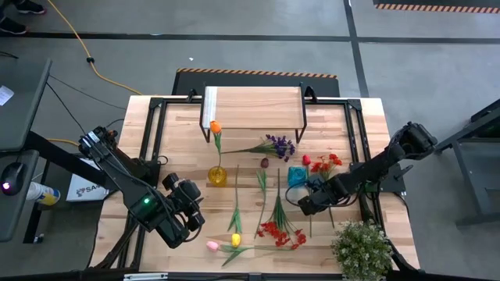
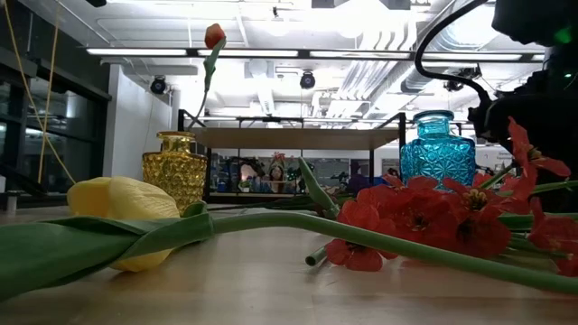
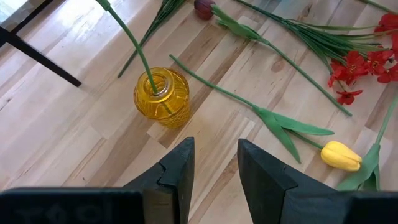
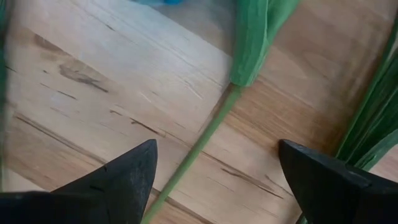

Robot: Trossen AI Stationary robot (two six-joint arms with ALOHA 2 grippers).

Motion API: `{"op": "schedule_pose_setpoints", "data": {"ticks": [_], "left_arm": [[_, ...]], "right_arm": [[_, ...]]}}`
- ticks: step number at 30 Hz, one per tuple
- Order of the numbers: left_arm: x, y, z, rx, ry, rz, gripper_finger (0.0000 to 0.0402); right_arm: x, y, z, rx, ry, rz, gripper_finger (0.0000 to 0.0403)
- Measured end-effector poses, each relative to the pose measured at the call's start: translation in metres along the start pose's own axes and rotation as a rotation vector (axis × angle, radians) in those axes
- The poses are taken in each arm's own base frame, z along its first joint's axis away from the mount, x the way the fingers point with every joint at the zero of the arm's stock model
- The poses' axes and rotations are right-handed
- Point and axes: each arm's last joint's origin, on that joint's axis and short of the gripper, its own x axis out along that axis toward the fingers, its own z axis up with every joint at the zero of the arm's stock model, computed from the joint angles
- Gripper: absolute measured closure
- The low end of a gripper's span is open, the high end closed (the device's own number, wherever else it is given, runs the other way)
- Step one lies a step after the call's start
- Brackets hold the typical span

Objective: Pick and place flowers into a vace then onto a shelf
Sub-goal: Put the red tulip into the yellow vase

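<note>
Nearest, at the near edge, the pink tulip [image 1: 212, 245] and yellow tulip [image 1: 235, 240] are lying flat w/ a red spray [image 1: 273, 231] just right of them; the bushy potted plant [image 1: 362, 250] is sitting at near right. The left gripper [image 1: 190, 212] is hovering near-left of the yellow vase [image 1: 217, 176], fingers [image 3: 180, 168] standing narrowly apart w/ nothing between them. The right gripper [image 4: 211, 171] is hanging low over the table at centre-right, jaws spread wide and straddling a loose green stem [image 4: 199, 149], not yet gripping. So the step in hand looks like the right arm picking the next flower; next move calls for dropping down, closing on that stem, then lifting it to a vase mouth. Mid-table, the orange tulip [image 1: 215, 126] is already standing in the yellow vase; the blue vase [image 1: 297, 176] appears empty, though it's partly hidden by the arm. Farther back, a dark tulip [image 1: 264, 163], purple spray [image 1: 280, 145] and another red spray [image 1: 326, 164] are lying loose. Count: 2 vases, 1 flower placed, approx 6–7 loose. Farthest, the shelf [image 1: 254, 107] is standing bare.
</note>
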Motion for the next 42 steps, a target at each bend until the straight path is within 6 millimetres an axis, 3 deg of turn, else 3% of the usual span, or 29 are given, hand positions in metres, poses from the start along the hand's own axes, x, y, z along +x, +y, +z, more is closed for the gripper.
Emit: {"op": "schedule_pose_setpoints", "data": {"ticks": [11,26,42], "left_arm": [[0.0000,0.0002,0.0000,0.002,0.000,0.002,0.0245],[-0.0001,0.0001,0.0000,0.001,-0.003,0.002,0.0245],[0.0000,0.0001,0.0002,0.000,-0.006,0.002,0.0245]], "right_arm": [[0.0009,-0.0004,0.0000,0.009,-0.003,-0.002,0.0079],[0.0012,0.0011,-0.0019,0.062,0.066,0.014,0.0118],[0.0013,0.0024,-0.0026,0.081,0.089,0.025,0.0120]]}}
